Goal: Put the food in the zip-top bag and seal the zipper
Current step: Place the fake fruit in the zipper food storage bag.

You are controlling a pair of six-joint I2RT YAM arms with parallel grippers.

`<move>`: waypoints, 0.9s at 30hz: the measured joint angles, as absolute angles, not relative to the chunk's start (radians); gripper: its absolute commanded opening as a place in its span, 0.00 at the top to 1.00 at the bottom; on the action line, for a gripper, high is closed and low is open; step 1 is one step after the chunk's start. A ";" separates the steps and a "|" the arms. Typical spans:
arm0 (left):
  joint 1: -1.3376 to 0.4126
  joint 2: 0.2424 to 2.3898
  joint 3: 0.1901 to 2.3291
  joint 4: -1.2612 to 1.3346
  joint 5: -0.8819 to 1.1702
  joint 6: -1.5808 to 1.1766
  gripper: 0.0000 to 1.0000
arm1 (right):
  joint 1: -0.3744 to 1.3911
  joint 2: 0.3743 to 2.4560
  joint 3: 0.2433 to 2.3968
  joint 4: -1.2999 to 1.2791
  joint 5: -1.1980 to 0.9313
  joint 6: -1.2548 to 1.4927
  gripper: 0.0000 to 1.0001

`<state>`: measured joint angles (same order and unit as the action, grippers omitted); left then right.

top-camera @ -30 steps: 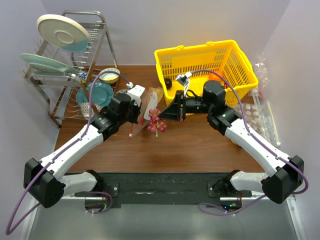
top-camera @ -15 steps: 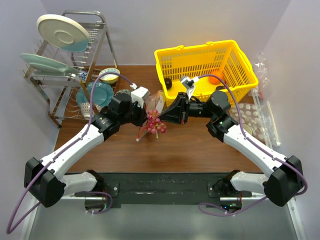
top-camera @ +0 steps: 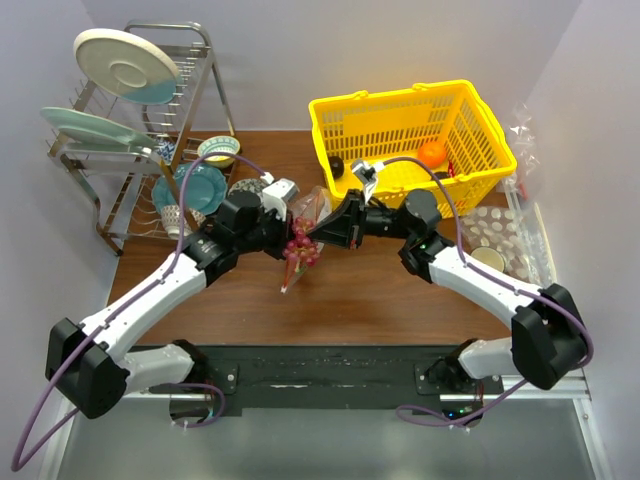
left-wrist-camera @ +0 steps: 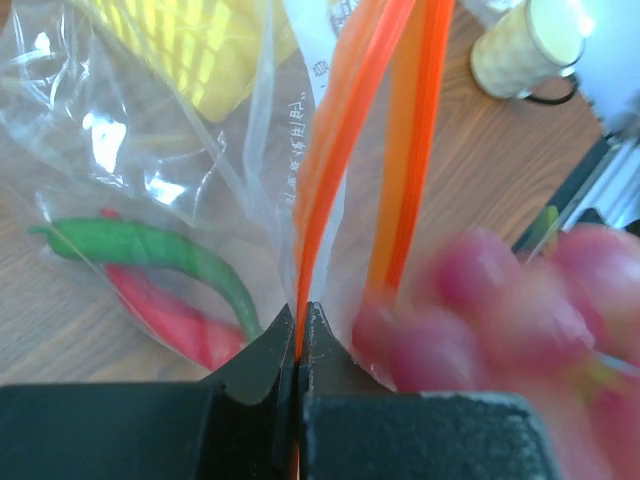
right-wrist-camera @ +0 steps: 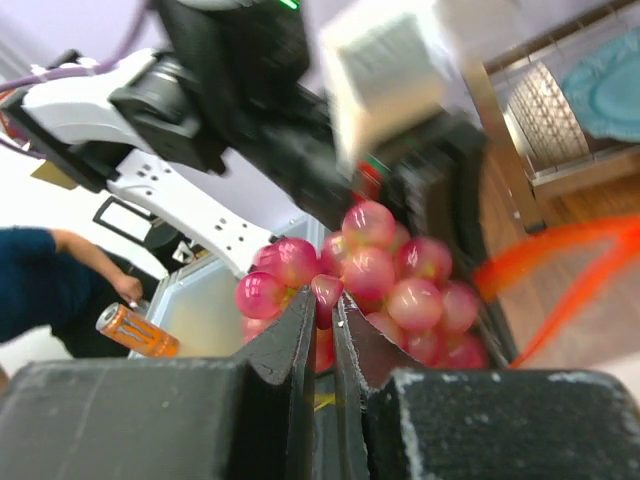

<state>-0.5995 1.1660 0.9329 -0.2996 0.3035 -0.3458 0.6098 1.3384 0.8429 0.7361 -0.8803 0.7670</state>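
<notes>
My left gripper (left-wrist-camera: 300, 322) had its jaws pressed together on one lip of the zipper (left-wrist-camera: 345, 120), a thin, smooth red-orange strip. The other lip stood apart from it, so the mouth of the zip-top bag (left-wrist-camera: 170, 140) was open. My right gripper (right-wrist-camera: 325, 300) was clamped on the grapes (right-wrist-camera: 390, 275), a bunch of round, glossy pink-red balls that looked hard, like plastic. It held them just at the open mouth, beside the strip. Seen from above, the bunch hung against the bag, between my two grippers.

The bag was of clear, thin film, wrinkled and shining, and it hung soft from my left jaws. Through the film I saw a long green vegetable (left-wrist-camera: 150, 250), curved and smooth, and a red thing (left-wrist-camera: 175, 320) of similar shape under it. I judged they were already inside, but I could not be sure they were not behind the film.

So I judged the task about half done. The grapes were not yet in. The orange (top-camera: 432, 153) and the dark round fruit (top-camera: 337, 166) lay in the yellow basket (top-camera: 390, 122), a rigid plastic grid. The sealing was all left to do.
</notes>
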 measured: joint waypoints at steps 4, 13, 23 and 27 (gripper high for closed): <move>-0.598 1.119 0.933 -0.300 0.320 -0.371 1.00 | 0.610 1.367 0.824 0.751 -0.870 0.765 1.00; -0.596 1.084 0.955 -0.355 0.294 -0.381 1.00 | 0.610 1.365 0.837 0.560 -0.743 0.663 1.00; -0.596 1.123 1.097 -0.486 0.278 -0.382 1.00 | 0.642 1.365 0.977 0.141 -0.522 0.472 1.00; -0.596 1.153 1.170 -0.541 0.282 -0.382 1.00 | 0.665 1.365 1.021 0.043 -0.424 0.440 0.60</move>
<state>-0.5964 1.1526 1.1698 -0.5411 0.2817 -0.3817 0.6655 1.3651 1.0210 0.0429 -0.4244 0.4404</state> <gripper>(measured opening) 0.016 0.125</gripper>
